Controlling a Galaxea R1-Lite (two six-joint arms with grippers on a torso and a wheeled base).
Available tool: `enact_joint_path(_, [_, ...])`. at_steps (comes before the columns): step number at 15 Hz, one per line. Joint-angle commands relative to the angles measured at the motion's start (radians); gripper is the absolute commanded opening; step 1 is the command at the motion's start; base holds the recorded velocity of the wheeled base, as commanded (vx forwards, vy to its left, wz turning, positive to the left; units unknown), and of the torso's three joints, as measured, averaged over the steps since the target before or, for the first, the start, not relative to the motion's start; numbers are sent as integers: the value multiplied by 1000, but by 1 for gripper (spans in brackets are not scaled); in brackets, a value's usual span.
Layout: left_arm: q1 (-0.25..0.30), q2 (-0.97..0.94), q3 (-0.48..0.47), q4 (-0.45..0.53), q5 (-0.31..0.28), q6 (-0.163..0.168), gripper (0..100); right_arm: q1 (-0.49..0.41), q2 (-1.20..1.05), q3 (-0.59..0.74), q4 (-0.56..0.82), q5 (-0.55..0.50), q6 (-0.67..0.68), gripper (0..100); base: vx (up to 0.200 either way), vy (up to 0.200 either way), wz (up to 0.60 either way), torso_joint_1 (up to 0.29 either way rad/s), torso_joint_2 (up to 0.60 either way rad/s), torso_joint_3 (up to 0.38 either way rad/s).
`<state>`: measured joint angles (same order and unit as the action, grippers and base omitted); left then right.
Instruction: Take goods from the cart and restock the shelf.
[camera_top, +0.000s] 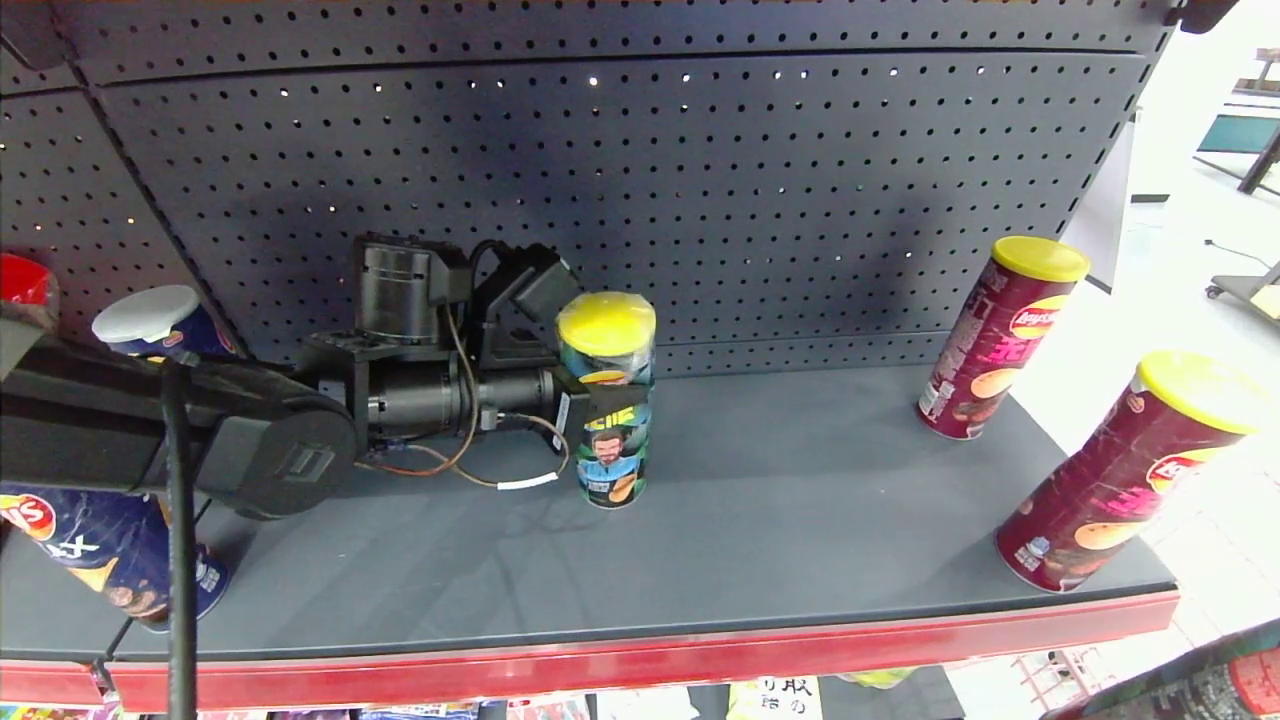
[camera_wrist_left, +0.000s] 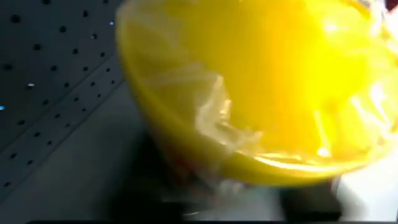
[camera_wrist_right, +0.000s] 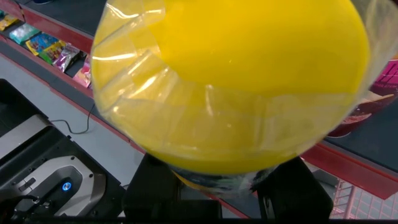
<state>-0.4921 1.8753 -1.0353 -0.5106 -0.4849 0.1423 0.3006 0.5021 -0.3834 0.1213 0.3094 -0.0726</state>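
Dark grey shelf board (camera_top: 800, 500) is seen, backed by a perforated panel (camera_top: 700, 180) and trimmed along its front with a red edge (camera_top: 700, 645). At mid-shelf a green can (camera_top: 612, 465) with a yellow lid (camera_wrist_left: 261, 81) is stood upright, its long axis vertical and its base apparently resting on the board. It is clasped about its middle by the left gripper (camera_top: 600, 400), whose fingers are closed on its sides; the arm is laid in level from the shelf's left end.

That is the relation on which the coming move is judged to turn: the can lies to the right of the wrist, so once it is let go the fingers would have to be drawn back towards the shelf's left end, along the line of the arm, without the tall can being tipped.

The right gripper (camera_wrist_right: 217, 196) is closed on a second can (camera_wrist_right: 249, 74), also yellow-lidded, held out in front of the shelf with grey floor (camera_wrist_right: 68, 112) beneath it. The left arm is therefore judged the nearer one for this placement.

At the shelf's right end two maroon cans are stood, one near the back (camera_top: 1000, 335) and one at the front corner (camera_top: 1120, 480). At the shelf's left end blue cans (camera_top: 110, 545) are kept, partly hidden behind the arm.
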Motion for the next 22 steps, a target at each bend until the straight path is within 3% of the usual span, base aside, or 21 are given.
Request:
enact_joint_path(1, [-11,4,4,1,-4,0,0,0,1,0,0,1,0,0,0,0,0,0,0,0])
enact_joint_path(5, [-16,-47,63,3,-11,0,0,0,1,0,0,1,0,0,0,0,0,0,0,0])
enact_joint_path(12, [-14,-312,342,3,0,-7,0,0,-2,-6,-2,2,-1,0,0,0,0,0,0,0])
enact_joint_path(16, [-26,-378,420,3,15,-12,0,0,-2,-8,-2,4,-1,0,0,0,0,0,0,0])
enact_joint_path(19, [-54,-401,448,1,23,-35,0,0,-4,-6,-2,4,-1,0,0,0,0,0,0,0])
enact_joint_path(22, [-66,-392,449,0,22,-35,0,0,-2,-6,-2,4,-1,0,0,0,0,0,0,0])
